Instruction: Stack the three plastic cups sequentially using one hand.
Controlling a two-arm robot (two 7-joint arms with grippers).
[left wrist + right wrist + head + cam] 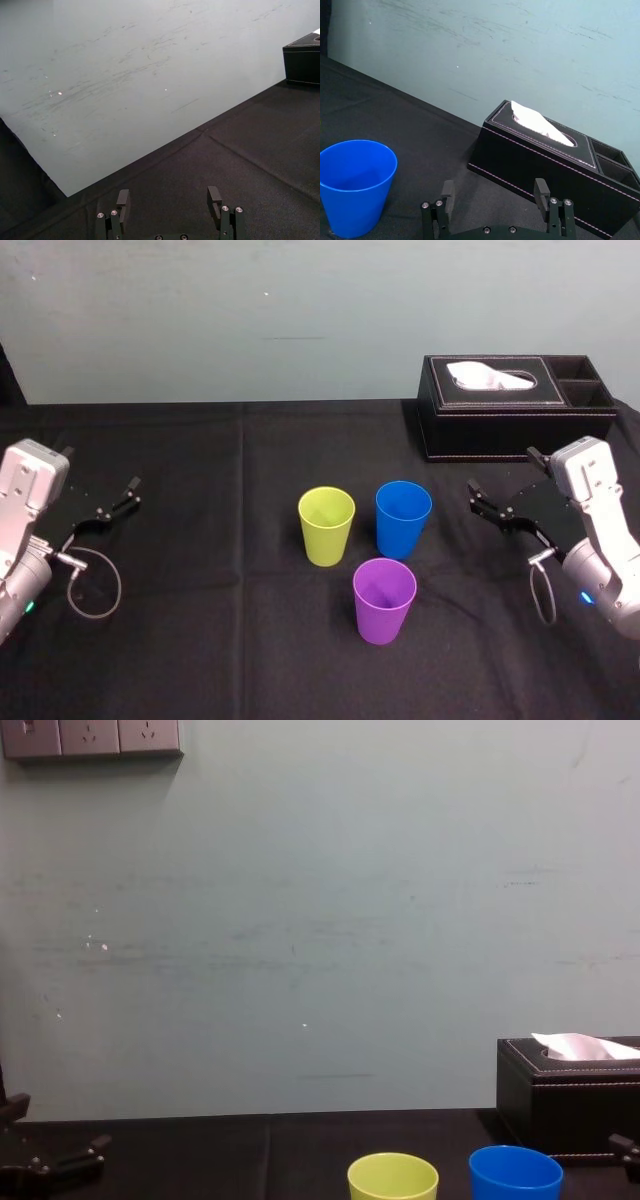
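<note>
The yellow-green cup [326,525], blue cup [403,518] and purple cup [384,600] stand upright, close together, mid-table on the black cloth [200,640], the purple one nearest. The chest view cuts the yellow-green and blue cups off just below their rims. The left gripper [100,470] hangs far left, jaws released and empty. The right gripper [502,472], jaws likewise spread, hangs right of the blue cup, near the tissue box [515,405].
</note>
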